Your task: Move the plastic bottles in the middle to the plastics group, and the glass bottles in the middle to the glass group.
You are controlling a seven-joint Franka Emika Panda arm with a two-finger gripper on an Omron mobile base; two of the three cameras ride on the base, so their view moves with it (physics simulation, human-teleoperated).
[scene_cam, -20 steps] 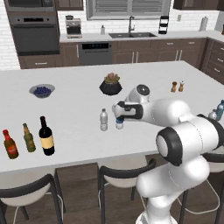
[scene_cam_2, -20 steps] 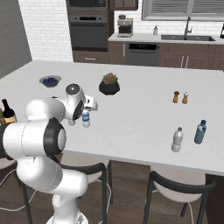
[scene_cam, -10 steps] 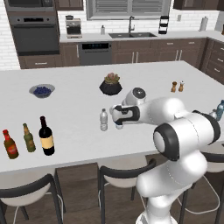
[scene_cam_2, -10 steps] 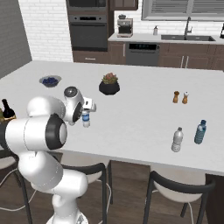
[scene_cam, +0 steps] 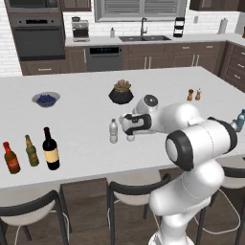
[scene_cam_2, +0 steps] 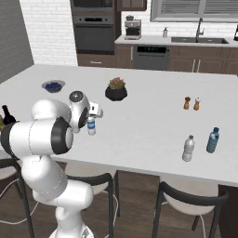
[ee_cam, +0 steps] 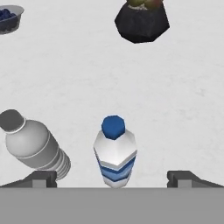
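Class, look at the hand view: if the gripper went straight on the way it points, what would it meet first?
Most likely the blue-labelled bottle, centred between the open fingertips. The plain greyish bottle stands just off to one side; depth is hard to judge.

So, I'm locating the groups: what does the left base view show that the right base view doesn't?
Left base view: the brown bottle and olive-green bottle, plus the plain water bottle. Right base view: the clear greyish bottle. Both: wine bottle, teal bottle, plant pot.
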